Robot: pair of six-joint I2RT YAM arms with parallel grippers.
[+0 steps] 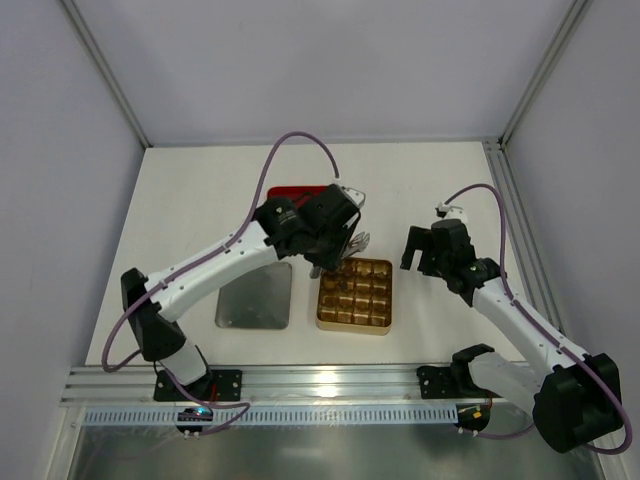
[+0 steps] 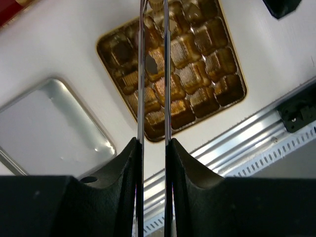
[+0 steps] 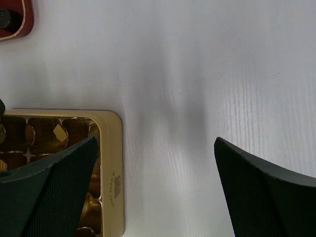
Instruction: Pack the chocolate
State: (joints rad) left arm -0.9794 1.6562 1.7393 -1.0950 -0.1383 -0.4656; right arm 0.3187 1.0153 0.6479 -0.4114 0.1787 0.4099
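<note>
Most cells of the gold tin [image 2: 101, 54], which sits mid-desk toward the near edge, seem to be empty still. A few cells near one corner look darker, and I cannot tell whether they are filled. By that reading the packing is still at an early stage.

At least one dark round piece [image 3: 5, 19] lies in the red tray [image 3: 22, 22] toward the far edge, so there is work left. A flat silver tray [image 2: 54, 128] rests just left of the tin.

The left claw [image 2: 152, 15] hangs over the tin with its thin metal blades almost together. Something dark shows in the narrow gap, but I cannot tell if it is a clamped piece.

The right claw [image 3: 155, 143] hovers over bare desk beside the tin's corner, fingers spread wide and holding nothing.
</note>
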